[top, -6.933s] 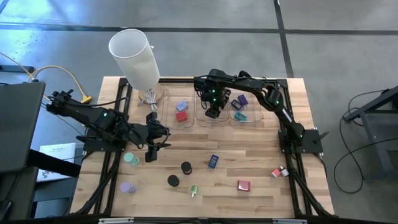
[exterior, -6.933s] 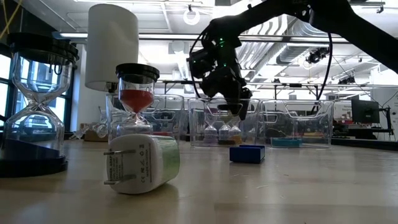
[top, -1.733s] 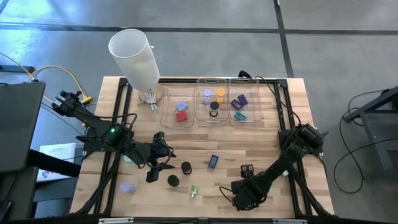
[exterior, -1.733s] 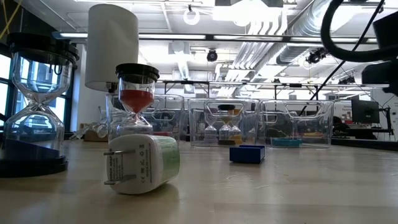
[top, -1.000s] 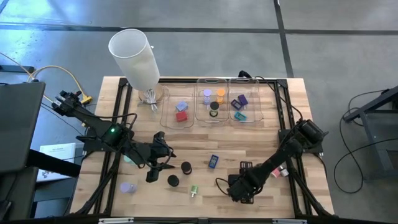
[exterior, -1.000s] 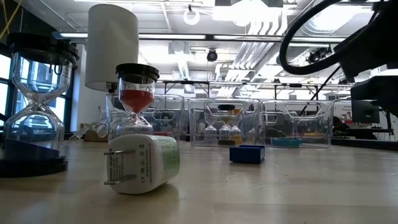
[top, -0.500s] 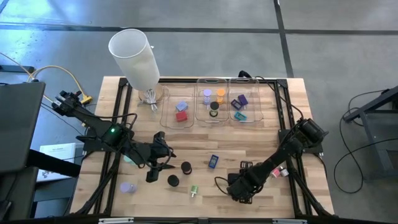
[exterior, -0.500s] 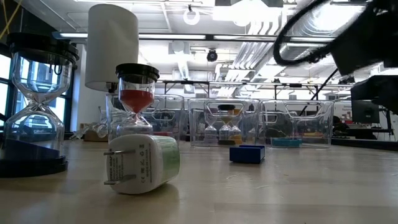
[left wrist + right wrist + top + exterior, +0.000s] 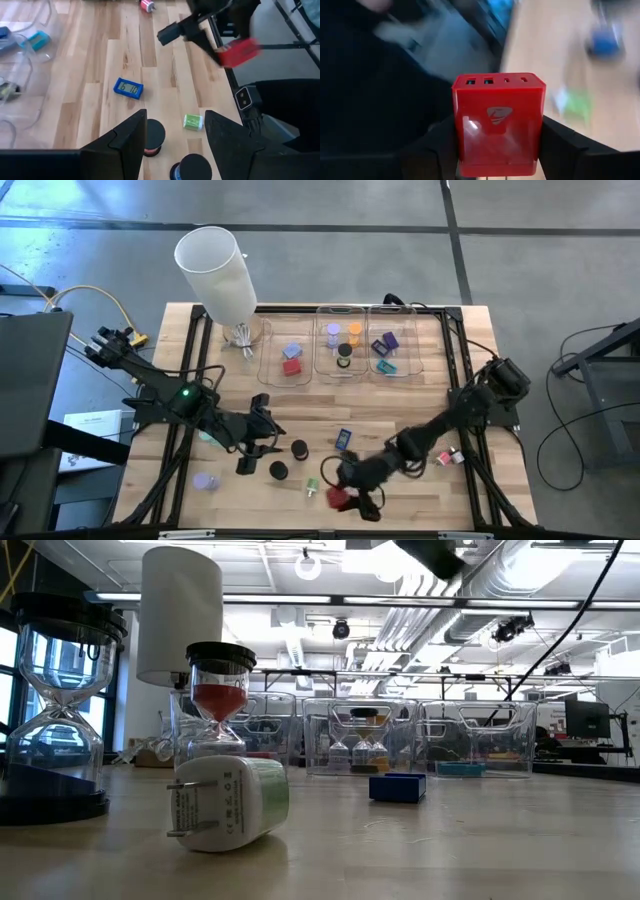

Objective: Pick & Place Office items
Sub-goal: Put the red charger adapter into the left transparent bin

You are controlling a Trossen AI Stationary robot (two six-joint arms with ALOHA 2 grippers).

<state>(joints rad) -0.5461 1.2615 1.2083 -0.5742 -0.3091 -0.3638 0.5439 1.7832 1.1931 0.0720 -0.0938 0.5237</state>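
Risk first: red charger block (image 9: 498, 131) is pinched between the two fingers of my right end effector (image 9: 343, 498), lower centre of the high frame, close to the worktop (image 9: 420, 405) front edge. Grip shows only on its side faces, so my guess is a fast swing toward the clear trays (image 9: 343, 350) at upper centre could let it twist or slip out, and a drop here may roll off the edge. My carry path also passes over the green piece (image 9: 311, 486), the blue timer (image 9: 344, 439) and the two black discs (image 9: 289, 460); clipping one would scatter it.

Orientation: in my wrist view the block's logo face points back at the camera, ports in a row along the top edge. Long axis seems to run along my fingers, though I can't tell for sure.

Left end effector (image 9: 250, 450) hangs at left centre of the high frame, fingers spread, nothing held, above the discs.
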